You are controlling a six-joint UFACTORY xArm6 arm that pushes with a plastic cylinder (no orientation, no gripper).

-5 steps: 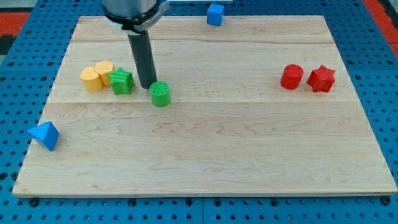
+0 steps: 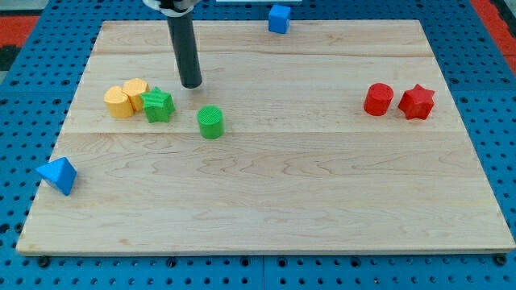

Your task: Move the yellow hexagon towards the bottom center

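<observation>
Two yellow blocks sit at the view's left: a yellow hexagon (image 2: 135, 91) and, touching it on its left, a yellow rounded block (image 2: 118, 103). A green star (image 2: 159, 105) touches the hexagon's right side. A green cylinder (image 2: 210, 122) stands apart, further right. My tip (image 2: 192, 84) rests on the board above and between the green star and the green cylinder, touching neither, and to the right of the yellow hexagon.
A red cylinder (image 2: 377, 99) and a red star (image 2: 417, 101) sit side by side at the view's right. A blue cube (image 2: 279, 18) lies at the board's top edge. A blue pyramid (image 2: 57, 175) hangs over the left edge.
My tip moved toward the view's top, away from the green cylinder and star. The green cylinder sits slightly further right than before. The other blocks have not moved.
</observation>
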